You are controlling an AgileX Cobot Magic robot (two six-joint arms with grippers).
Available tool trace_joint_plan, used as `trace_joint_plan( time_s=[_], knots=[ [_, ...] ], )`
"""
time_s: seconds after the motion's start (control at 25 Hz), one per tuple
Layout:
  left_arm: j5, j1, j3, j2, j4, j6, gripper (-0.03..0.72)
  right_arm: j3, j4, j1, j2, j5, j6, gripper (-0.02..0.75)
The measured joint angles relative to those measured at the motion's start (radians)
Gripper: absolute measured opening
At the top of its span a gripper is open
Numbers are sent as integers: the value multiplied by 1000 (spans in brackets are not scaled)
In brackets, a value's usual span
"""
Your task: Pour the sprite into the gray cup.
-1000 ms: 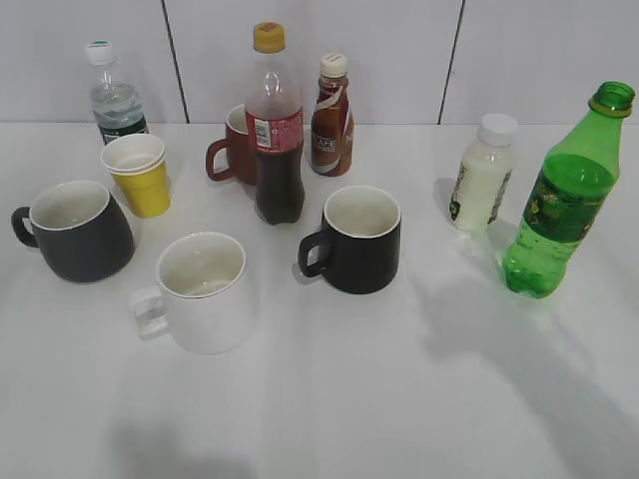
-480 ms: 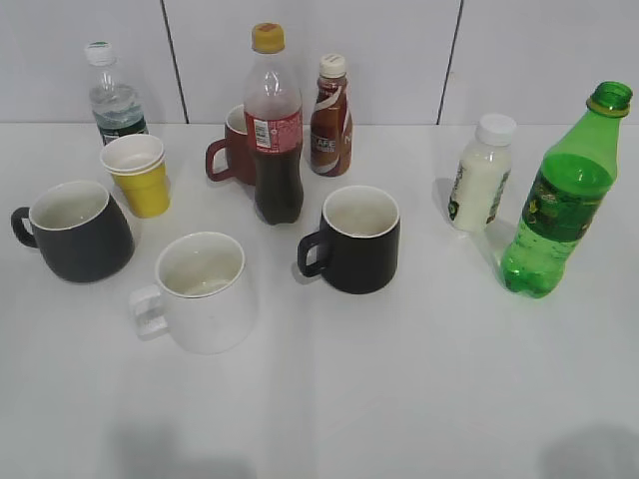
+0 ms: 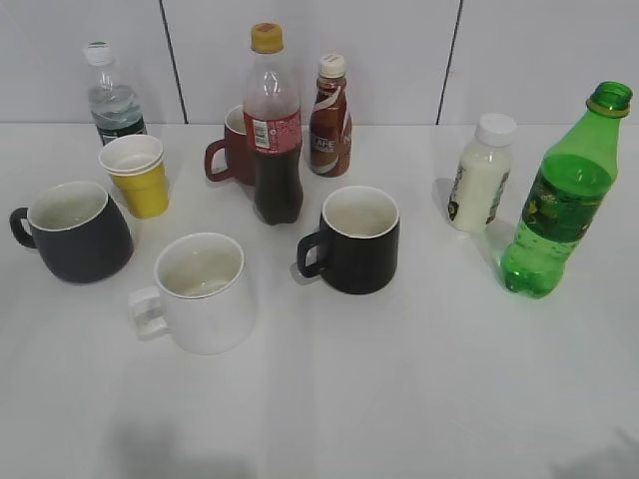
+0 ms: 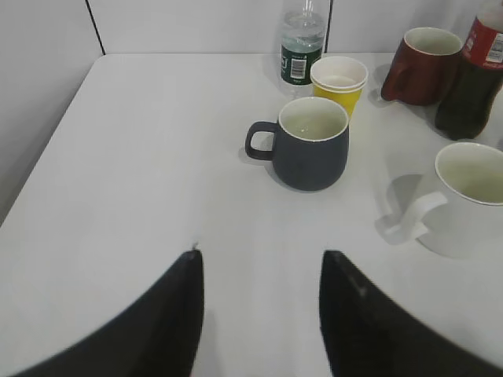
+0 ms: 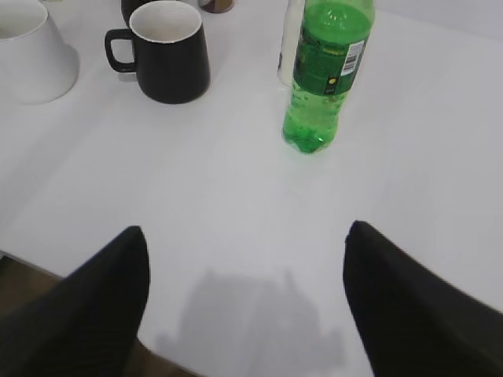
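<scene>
Upright at the far right of the white worktop (image 3: 399,399) stands the sprite (image 3: 559,200) — a tall translucent green bottle, uncapped, with a green neck ring, a green-yellow label round its middle and clear liquid filling its lower part. Just to its left is a small white-capped milky bottle (image 3: 481,175). Well apart, at the left edge, sits the gray cup (image 3: 75,232): dark matte, tapering toward a whitish inside, its loop handle pointing left. Compared with half a second ago, the bottles and mugs sit where they were; only the shadow at the bottom right corner has shrunk toward the edge. By count: five bottles — the sprite, the milky one, a red-labelled cola bottle (image 3: 274,130), a brown coffee bottle (image 3: 330,118) and a clear water bottle (image 3: 112,98); four mugs — the gray cup, a white mug (image 3: 200,291), a glossy black mug (image 3: 357,239) and a dark red mug (image 3: 234,150) behind the cola; and one stack of yellow paper cups (image 3: 138,175). Neither arm shows in the exterior view. The left gripper (image 4: 259,314) has its jaws spread wide above bare worktop, short of the gray cup; the right gripper (image 5: 244,306) is likewise spread, empty, short of the sprite.
</scene>
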Motion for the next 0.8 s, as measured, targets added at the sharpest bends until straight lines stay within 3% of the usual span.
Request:
trace_joint_plan(
  time_s=[0.24,0.56,0.8],
  knots=[
    [-2,0,0,0,-1,0,342,0,1,-16,0,-1,0,575],
    [-3,-62,0,0,-1,0,311,1,1,-350,-26,-4,1,574],
    [-5,-62,0,0,-2,0,310,0,1,-379,-30,-5,1,574]
  ],
)
